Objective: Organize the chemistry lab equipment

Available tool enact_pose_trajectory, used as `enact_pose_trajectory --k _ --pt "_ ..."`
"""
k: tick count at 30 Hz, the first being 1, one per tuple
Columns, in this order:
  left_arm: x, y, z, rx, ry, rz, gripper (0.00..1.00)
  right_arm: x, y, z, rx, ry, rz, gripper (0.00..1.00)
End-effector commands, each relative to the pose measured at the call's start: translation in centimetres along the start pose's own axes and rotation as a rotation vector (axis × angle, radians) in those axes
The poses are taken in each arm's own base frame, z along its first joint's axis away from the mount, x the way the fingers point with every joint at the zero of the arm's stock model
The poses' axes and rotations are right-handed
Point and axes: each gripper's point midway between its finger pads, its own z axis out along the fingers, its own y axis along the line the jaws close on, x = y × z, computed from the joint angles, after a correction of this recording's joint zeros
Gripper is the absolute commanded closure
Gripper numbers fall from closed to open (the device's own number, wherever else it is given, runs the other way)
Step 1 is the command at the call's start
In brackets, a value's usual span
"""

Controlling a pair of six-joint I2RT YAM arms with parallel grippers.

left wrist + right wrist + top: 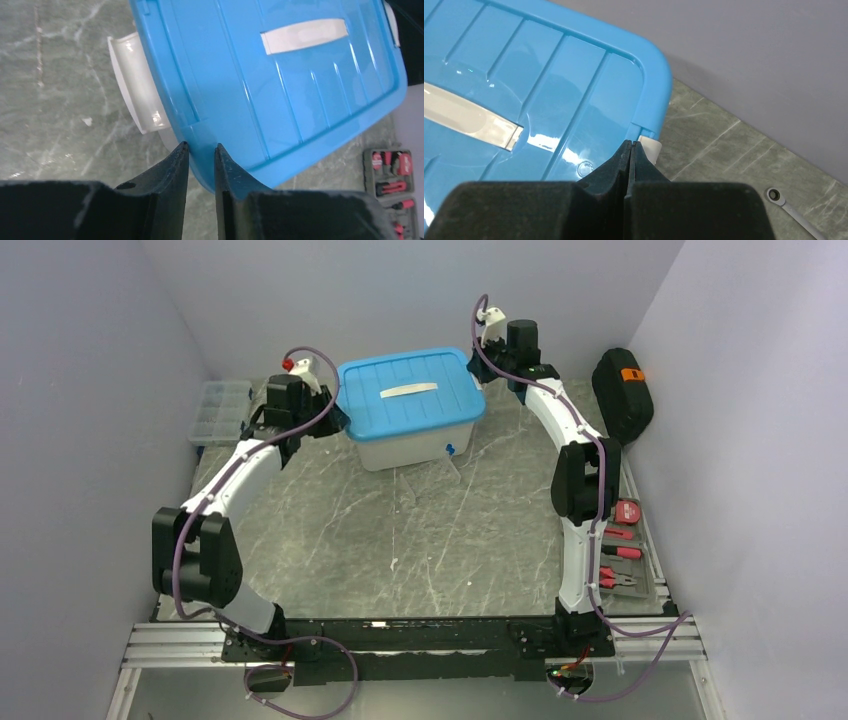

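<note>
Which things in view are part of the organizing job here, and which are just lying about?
Part of the job:
- bin with blue lid
- its white latch, flipped out at the side
- left tool and right tool, both at the lid's edge

Lying about:
- compartment box
- black case
- red-handled tool set
- wrench

Pale lavender-grey walls (400, 290) at 9, 12, 3 o'clock. Grey-green marbled tabletop (400, 530), white veins, centre. 6 o'clock edge: aluminium rails (170, 645). Light even, soft.
</note>
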Motion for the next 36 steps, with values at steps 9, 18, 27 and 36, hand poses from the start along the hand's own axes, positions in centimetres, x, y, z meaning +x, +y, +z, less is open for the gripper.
enact_pose_trajectory --k 9,18,27,36 --pt "6.1 -4.1 -3.7 0.167 0.122 -0.018 0.74 5.0 3.6 0.5 -0.124 0.109 0.073 1.0" --pt "3.6 -3.9 -5.9 0.126 0.06 0.046 0.43 1.9 4.1 -0.7 -0.121 0.06 0.102 0.55" --pt "-1.1 -0.5 -6.0 0.099 -0.02 -0.009 0.01 -3.7 3.1 -4.6 -0.003 -0.03 0.089 0.02" --pt "-2.1 1.9 -1.0 0.179 0.041 -0.142 0.01 -2.1 1.1 -7.1 0.115 0.013 0.179 0.0"
